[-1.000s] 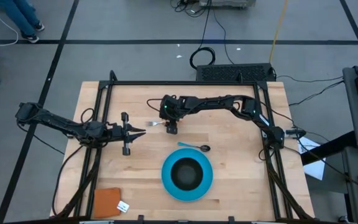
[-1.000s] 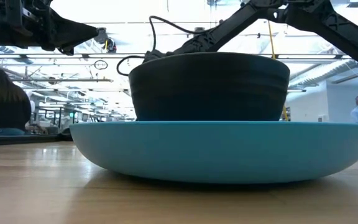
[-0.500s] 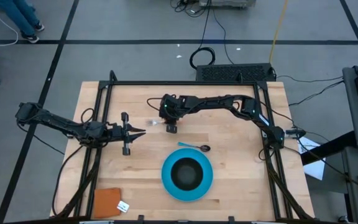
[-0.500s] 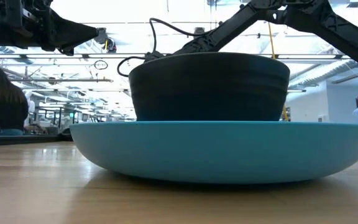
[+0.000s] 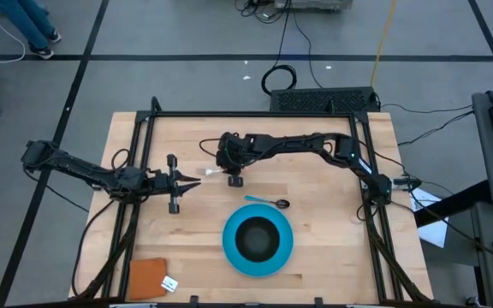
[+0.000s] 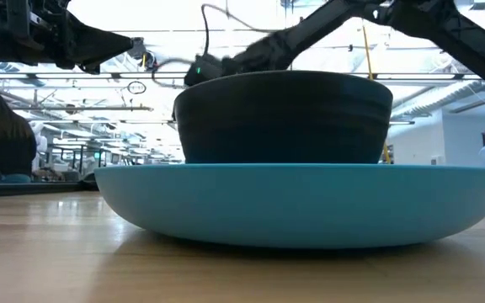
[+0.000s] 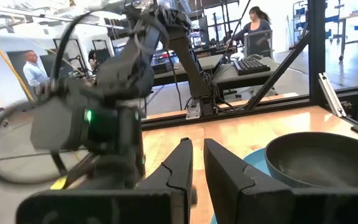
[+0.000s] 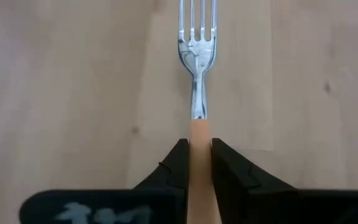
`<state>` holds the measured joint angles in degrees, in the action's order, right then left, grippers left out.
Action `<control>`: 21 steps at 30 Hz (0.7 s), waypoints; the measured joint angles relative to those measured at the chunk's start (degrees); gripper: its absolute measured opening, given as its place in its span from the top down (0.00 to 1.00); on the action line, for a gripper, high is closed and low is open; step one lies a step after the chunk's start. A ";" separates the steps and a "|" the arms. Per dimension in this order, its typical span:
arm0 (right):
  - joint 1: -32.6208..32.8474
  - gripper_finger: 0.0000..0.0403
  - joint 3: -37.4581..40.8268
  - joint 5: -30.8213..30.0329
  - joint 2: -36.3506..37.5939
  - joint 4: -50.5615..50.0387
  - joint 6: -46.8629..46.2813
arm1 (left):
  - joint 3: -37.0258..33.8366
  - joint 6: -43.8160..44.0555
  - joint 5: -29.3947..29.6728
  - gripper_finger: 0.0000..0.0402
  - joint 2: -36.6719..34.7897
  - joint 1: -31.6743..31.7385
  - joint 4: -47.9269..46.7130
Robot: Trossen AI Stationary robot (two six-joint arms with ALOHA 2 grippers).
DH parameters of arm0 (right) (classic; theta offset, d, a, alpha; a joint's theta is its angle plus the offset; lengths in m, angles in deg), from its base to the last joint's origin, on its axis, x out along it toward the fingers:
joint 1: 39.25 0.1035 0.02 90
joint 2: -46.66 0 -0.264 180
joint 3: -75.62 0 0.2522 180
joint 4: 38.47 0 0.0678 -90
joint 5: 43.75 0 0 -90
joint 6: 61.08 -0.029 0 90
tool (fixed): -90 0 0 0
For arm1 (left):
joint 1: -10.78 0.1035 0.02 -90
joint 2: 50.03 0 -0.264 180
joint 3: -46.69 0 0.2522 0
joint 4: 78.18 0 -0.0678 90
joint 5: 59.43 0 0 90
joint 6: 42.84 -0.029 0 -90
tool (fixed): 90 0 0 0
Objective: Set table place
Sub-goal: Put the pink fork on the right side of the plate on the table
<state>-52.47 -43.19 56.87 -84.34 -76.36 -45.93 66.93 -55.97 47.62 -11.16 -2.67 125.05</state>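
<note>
Left gripper [image 5: 197, 181]: parked over the left part of the table [image 5: 332, 248], well left of the plate; fingers [image 7: 178, 171] nearly together with a thin gap, nothing between them. Best left waiting.

Fork [image 8: 196, 59]: up the board from the plate, near mid-table, tines pointing away from the right wrist, orange handle running back between that arm's fingers.

Right gripper [image 8: 194, 163]: clamped on the fork's orange handle, just behind where the metal neck begins. Fork lined up straight with the fingers, a tidy hold.

Plate [image 5: 232, 255]: blue, near the front edge, a little right of centre.

Bowl [image 5: 258, 238]: black, seated in the middle of the plate.

Spoon [image 5: 267, 203]: teal handle, lying flat just above the plate's rim, apart from it.

Step in hand: judged to be the fork pickup, grip just made.

Doing it well: lift straight up before travelling, so the tines clear the wood. Keep the fork level; a grip so near the neck leaves little leverage against twisting. Carry it down to bare wood left of the plate, avoiding the rim. Set down parallel to the plate's edge, release only once flat.

Risk: thin handle slipping or rotating if moved sharply.
</note>
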 joint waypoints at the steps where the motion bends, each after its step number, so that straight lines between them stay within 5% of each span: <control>1: 0.04 0.93 0.00 0.03 1.00 -0.93 -0.02 | 0.00 -0.83 0.02 0.88 0.00 -0.29 0.02; 17: -0.24 0.93 -0.11 -0.46 16.46 -17.99 -4.56 | 0.00 -3.71 8.45 0.88 -0.02 -5.92 0.50; 21: 0.65 0.93 0.72 -6.24 21.04 -23.69 -7.04 | 0.00 -3.70 9.07 0.88 -0.02 -6.88 0.30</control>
<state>-51.82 -42.47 50.63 -63.30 -100.05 -52.97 66.93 -59.67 56.70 -11.18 -9.55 125.35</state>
